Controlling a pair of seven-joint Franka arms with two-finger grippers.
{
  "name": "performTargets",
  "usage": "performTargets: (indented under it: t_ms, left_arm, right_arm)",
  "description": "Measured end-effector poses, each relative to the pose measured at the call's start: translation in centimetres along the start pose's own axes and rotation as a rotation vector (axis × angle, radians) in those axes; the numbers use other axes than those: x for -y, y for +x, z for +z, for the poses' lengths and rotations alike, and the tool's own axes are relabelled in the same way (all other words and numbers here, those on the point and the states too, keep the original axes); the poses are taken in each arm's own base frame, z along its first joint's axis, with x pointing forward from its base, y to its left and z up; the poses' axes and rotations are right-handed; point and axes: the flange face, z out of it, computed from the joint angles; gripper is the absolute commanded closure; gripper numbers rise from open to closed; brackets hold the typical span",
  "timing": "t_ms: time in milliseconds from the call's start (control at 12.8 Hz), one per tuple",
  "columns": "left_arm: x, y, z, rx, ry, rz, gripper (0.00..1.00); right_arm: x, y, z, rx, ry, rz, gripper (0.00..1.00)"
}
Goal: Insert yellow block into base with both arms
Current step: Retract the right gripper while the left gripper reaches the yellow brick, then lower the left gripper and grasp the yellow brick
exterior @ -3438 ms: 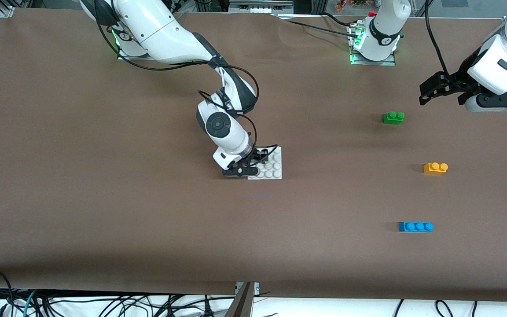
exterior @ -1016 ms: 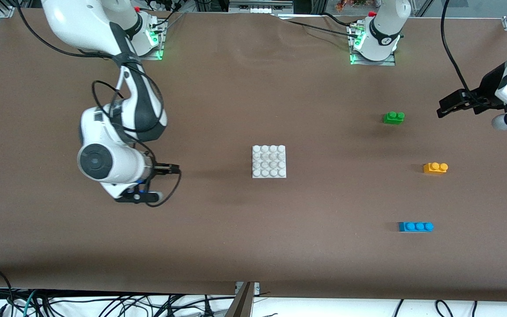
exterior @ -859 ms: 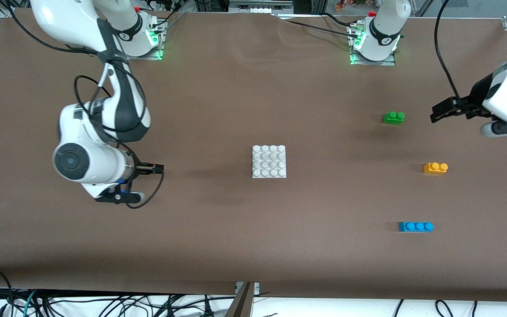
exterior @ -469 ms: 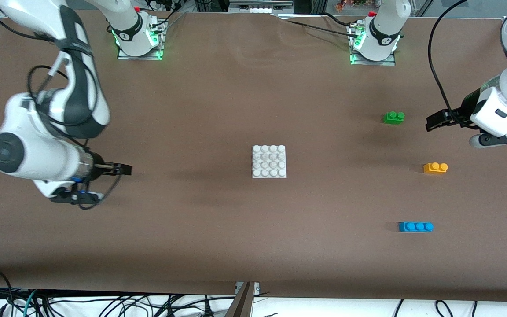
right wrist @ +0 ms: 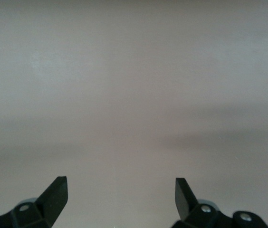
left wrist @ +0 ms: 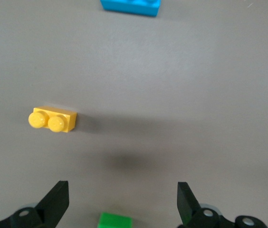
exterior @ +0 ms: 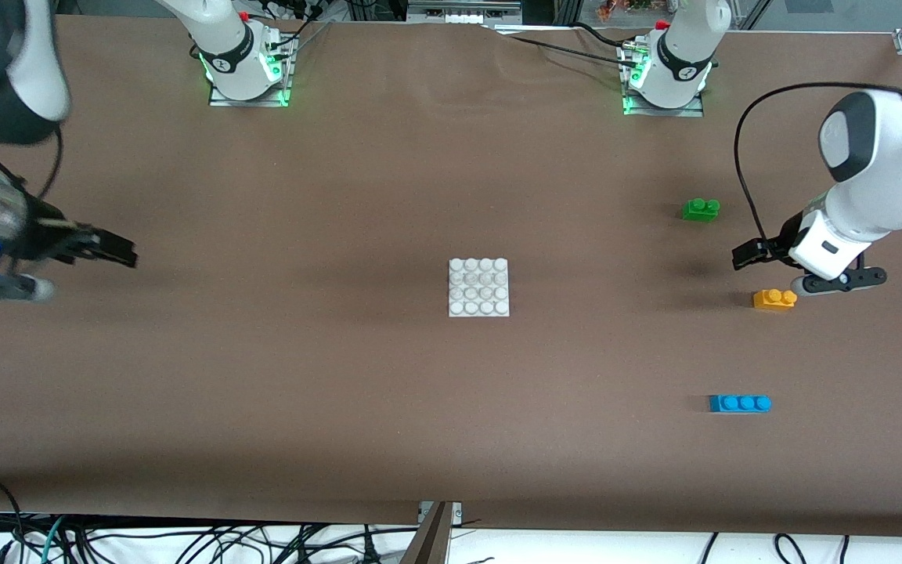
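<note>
The yellow block (exterior: 774, 298) lies on the table toward the left arm's end, two studs up; it also shows in the left wrist view (left wrist: 52, 120). The white base (exterior: 479, 287) lies flat at the table's middle, with nothing on it. My left gripper (exterior: 744, 258) hangs open and empty over the table between the green brick and the yellow block; in the left wrist view (left wrist: 121, 186) the block sits off to one side of the jaws. My right gripper (exterior: 124, 254) is open and empty over bare table at the right arm's end; the right wrist view (right wrist: 120, 181) shows only table.
A green two-stud brick (exterior: 701, 209) lies farther from the front camera than the yellow block and shows between my left jaws (left wrist: 115, 221). A blue three-stud brick (exterior: 740, 403) lies nearer that camera (left wrist: 130, 4). Cables hang along the table's front edge.
My right gripper left the base and swung away to the right arm's end of the table. My left gripper came down and in toward the yellow block. The bricks stayed put, and the base shifted slightly.
</note>
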Motion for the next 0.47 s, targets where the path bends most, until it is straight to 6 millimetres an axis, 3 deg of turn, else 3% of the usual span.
performTargets:
  t_ms: [234,469]
  left_arm:
    - [4.3,0.5,3.9,0.007,-0.004,0.031,0.0]
    - [9.5,1.0,8.3,0.004,-0.01,0.04,0.0]
  right_arm:
    - [-3.4,-3.6,-3.4,0.002,0.011,0.045,0.0]
    - [-5.1,-4.4,-2.2,-0.011,0.016,0.071,0.0]
